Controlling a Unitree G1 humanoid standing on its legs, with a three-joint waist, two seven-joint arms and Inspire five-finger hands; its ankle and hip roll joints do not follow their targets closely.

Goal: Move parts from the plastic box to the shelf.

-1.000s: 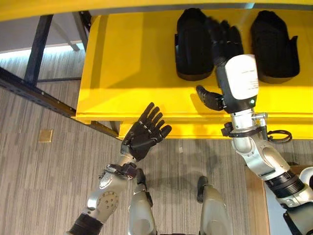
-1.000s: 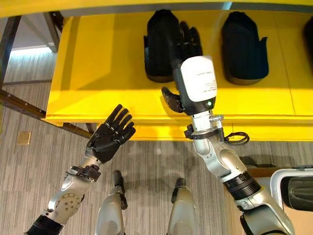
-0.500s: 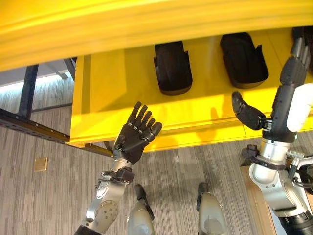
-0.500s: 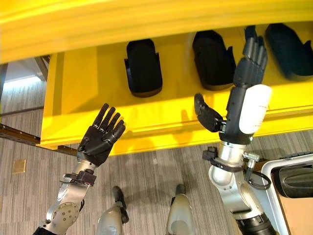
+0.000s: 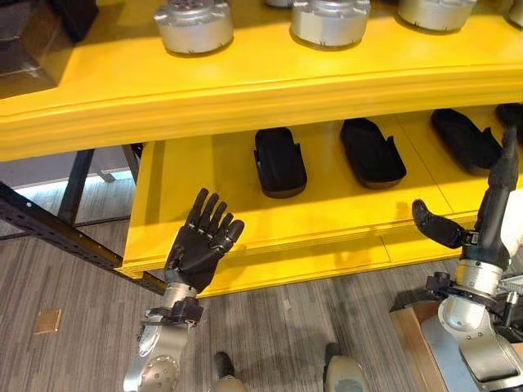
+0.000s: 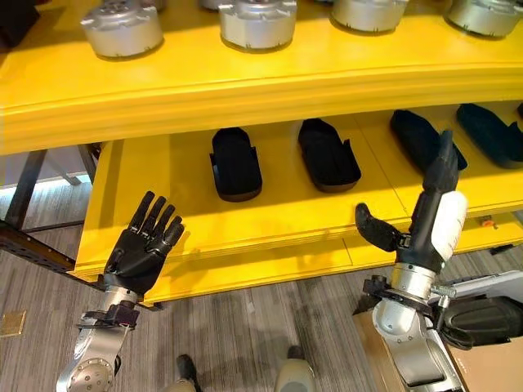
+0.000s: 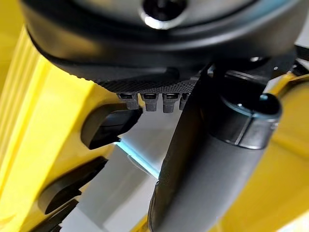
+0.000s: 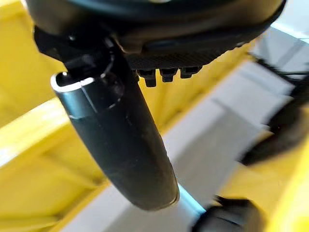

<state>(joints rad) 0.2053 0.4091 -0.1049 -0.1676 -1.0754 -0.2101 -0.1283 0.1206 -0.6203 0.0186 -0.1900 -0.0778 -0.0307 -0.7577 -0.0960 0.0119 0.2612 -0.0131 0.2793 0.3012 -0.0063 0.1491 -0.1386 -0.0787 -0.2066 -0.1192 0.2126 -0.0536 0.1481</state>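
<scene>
Black moulded plastic parts, elongated and shoe-like, lay in a row on the lower yellow shelf [image 6: 270,220]: one at the left [image 6: 236,163], one beside it [image 6: 328,155], two more toward the right [image 6: 417,139]. Open yellow surface remained left of the row and along the near edge. A further black part [image 6: 482,318] sat in the grey plastic box [image 6: 490,286] at the near right. Round silver metal castings [image 6: 257,23] stood on the upper shelf. The left hand [image 6: 140,249] was held before the near-left shelf edge, fingers straight and spread, empty. The right hand [image 6: 429,208] stood upright at the near edge, fingers extended, thumb out, holding nothing.
</scene>
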